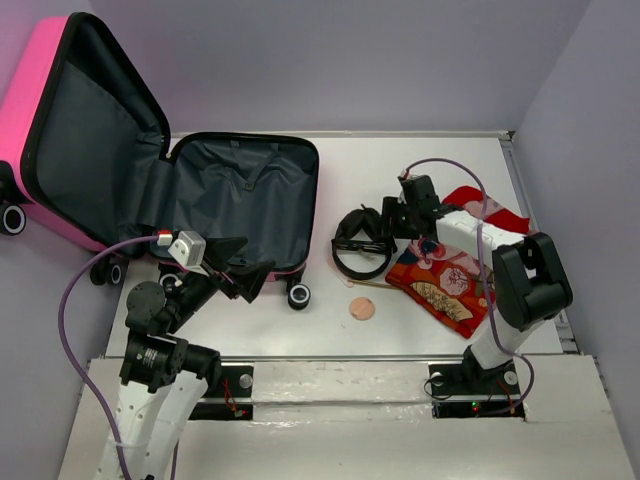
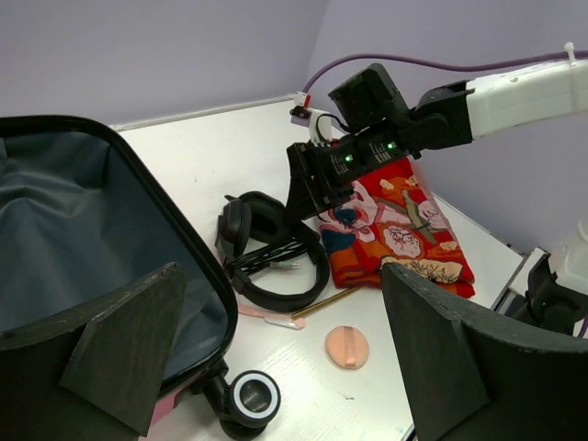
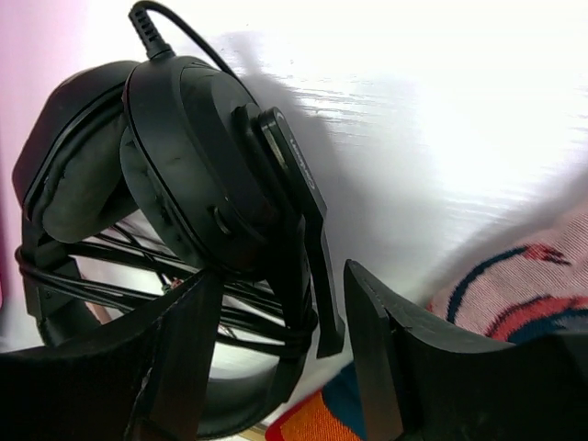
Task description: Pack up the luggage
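right jaws apart astride the headphones band; open luggage lies frame-left of them, by the gaping left jaws

Bright even light, soft shadows, table blown out in right wrist view

White table with luggage, headphones, red cloth, peach disc.

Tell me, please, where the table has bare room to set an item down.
Bare: the table behind the headphones, between luggage and right gripper; also the near strip before the round pink pad. Crowded: from the luggage's near right corner to the red patterned cloth, with headphones, pad, gripper.
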### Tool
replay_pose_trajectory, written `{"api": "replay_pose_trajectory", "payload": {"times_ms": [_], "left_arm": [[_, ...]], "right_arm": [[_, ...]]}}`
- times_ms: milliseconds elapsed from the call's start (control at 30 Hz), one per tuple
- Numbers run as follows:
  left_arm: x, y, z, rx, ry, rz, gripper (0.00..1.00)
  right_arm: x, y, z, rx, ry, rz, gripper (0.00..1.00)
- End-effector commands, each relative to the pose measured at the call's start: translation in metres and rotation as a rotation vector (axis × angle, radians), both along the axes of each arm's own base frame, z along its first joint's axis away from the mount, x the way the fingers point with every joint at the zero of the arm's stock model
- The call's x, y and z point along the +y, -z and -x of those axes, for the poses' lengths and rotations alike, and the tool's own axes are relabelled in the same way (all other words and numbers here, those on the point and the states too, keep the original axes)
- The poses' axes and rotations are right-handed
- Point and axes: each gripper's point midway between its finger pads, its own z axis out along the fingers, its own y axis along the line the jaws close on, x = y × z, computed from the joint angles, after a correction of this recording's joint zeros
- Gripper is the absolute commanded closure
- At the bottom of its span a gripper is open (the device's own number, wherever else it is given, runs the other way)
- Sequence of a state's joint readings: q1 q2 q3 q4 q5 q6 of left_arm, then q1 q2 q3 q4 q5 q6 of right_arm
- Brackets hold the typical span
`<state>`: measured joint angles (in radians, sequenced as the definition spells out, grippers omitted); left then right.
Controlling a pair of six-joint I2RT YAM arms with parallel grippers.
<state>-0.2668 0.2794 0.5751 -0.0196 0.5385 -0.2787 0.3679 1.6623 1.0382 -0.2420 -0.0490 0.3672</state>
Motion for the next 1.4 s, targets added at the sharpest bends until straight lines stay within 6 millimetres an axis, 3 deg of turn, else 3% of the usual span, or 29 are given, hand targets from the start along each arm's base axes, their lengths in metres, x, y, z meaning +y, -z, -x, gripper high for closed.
{"api": "replay_pose_trajectory", "payload": {"times_ms": [0,233,433,467,533,700,800,1000,1100,1133,1200,1233,1267,1300,1333,1367], "left_arm": [[-0.002,-0.016,0.003,-0.049,0.019,0.016,0.01],[-0.002,-0.016,0.004,-0.05,0.019,0.016,0.01],[-0.002,-0.017,0.005,-0.056,0.021,0.016,0.01],[-0.001,-0.017,0.005,-0.056,0.019,0.016,0.01],[-0.002,-0.017,0.005,-0.058,0.022,0.016,0.01],[-0.002,-0.018,0.006,-0.061,0.024,0.017,0.01],[-0.002,-0.018,0.006,-0.062,0.022,0.017,0.01],[-0.001,-0.019,0.007,-0.065,0.019,0.02,0.01],[0.001,-0.019,0.006,-0.064,0.008,0.025,0.01],[0.002,-0.02,0.004,-0.064,-0.005,0.029,0.01],[0.005,-0.019,0.002,-0.053,-0.026,0.035,0.01],[0.007,-0.02,0.0,-0.048,-0.045,0.046,0.01],[0.009,-0.02,-0.002,-0.042,-0.06,0.05,0.01],[0.011,-0.02,-0.003,-0.038,-0.072,0.056,0.01],[0.015,-0.022,-0.006,-0.031,-0.099,0.068,0.01],[0.019,-0.023,-0.008,-0.028,-0.125,0.079,0.01]], "right_arm": [[0.01,-0.005,-0.018,-0.05,-0.004,-0.014,0.47],[0.016,0.021,-0.015,0.021,-0.041,-0.013,0.47],[0.02,0.012,-0.036,-0.011,-0.001,-0.02,0.77],[0.021,0.003,-0.04,-0.029,0.01,-0.031,0.86],[0.02,-0.008,-0.044,-0.056,0.026,-0.035,0.93],[0.007,-0.061,-0.052,-0.195,0.076,-0.022,0.93],[0.0,-0.114,-0.048,-0.316,0.088,-0.043,0.93],[0.002,-0.166,-0.037,-0.397,0.06,-0.097,0.93],[0.028,-0.189,-0.039,-0.432,0.013,-0.144,0.93],[0.045,-0.196,-0.036,-0.441,-0.021,-0.161,0.93],[0.073,-0.197,-0.043,-0.43,-0.06,-0.186,0.93],[0.089,-0.221,-0.049,-0.47,-0.08,-0.219,0.93],[0.115,-0.227,-0.044,-0.474,-0.124,-0.241,0.93],[0.134,-0.212,-0.05,-0.446,-0.148,-0.234,0.93],[0.152,-0.236,-0.055,-0.49,-0.165,-0.264,0.93],[0.184,-0.233,-0.056,-0.487,-0.209,-0.274,0.93]]}}
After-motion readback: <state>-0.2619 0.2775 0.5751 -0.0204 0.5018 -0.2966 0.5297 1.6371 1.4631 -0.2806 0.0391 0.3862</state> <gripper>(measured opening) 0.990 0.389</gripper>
